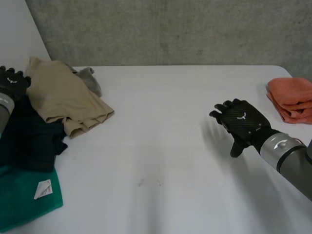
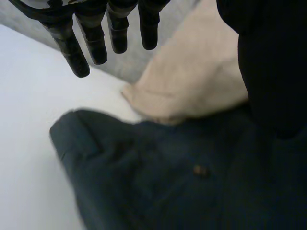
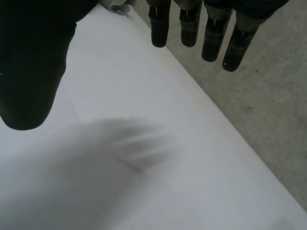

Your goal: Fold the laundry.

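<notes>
The orange cloth (image 1: 291, 100) beyond my right fingers (image 3: 159, 28) looks folded; the heap (image 1: 63, 97) under my left fingers (image 2: 72, 48) waits; both sets straight, empty.

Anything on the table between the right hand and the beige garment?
No. In the head view the table is bare between the right hand and the beige garment.

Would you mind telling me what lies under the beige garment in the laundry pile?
The beige garment overlaps a dark garment at its near edge; a grey cloth pokes out behind it. Anything else beneath is covered.
</notes>
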{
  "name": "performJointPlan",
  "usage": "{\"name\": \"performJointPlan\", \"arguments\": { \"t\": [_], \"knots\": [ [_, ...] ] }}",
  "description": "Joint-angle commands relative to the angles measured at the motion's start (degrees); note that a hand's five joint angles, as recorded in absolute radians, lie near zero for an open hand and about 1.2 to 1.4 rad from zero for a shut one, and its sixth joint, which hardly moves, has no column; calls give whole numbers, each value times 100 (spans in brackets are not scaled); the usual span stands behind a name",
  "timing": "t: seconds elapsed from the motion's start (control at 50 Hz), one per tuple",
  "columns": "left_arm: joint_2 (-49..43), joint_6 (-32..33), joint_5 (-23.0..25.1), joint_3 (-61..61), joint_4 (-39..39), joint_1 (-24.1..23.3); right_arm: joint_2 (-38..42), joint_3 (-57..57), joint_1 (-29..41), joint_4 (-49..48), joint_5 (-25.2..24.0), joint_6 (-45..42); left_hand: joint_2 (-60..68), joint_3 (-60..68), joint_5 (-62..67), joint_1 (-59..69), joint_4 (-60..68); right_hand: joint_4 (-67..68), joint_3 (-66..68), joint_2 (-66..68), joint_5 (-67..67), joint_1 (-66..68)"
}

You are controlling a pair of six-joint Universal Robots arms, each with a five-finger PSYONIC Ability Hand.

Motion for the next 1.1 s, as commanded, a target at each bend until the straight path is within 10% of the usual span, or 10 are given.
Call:
{"name": "performJointPlan", "arguments": {
  "t": [0.02, 0.36, 0.5, 0.64, 0.84, 0.94, 1.1],
  "knots": [
    [-278, 826, -585, 8, -121, 195, 158, 109, -59, -80, -23, -12, 308, 273, 198, 317, 289, -323, -185, -247, -329, -88],
    [-683, 985, -902, 281, 502, 11, 229, 56, -147, -71, -14, -12, 6850, 6815, 6740, 6859, 6831, -323, -185, -247, -329, -88],
    [775, 678, -920, 140, 1363, -1333, 97, -58, -366, -80, 48, 120, 6850, 6815, 6740, 6859, 6831, -323, -185, -247, -329, -88],
    [1575, -979, -867, -149, 1567, -3071, -395, -172, -639, -62, 338, 576, 6850, 6815, 6740, 6859, 6831, -323, -185, -247, -329, -88],
    [393, -2741, 274, -423, 1391, -5025, -588, -322, -1060, -71, 382, 1008, 6850, 6815, 6740, 6859, 6831, -323, -185, -247, -329, -88],
    [29, -2663, 372, -414, 1399, -5096, -580, -366, -1087, -62, 399, 973, -86, -120, -196, -76, -104, -323, -185, -247, -329, -88],
    [626, -2662, 65, -457, 1373, -4851, -580, -489, -1043, -1, 338, 964, -112, -147, -222, -103, -131, -323, -185, -247, -329, -88]
  ]
}}
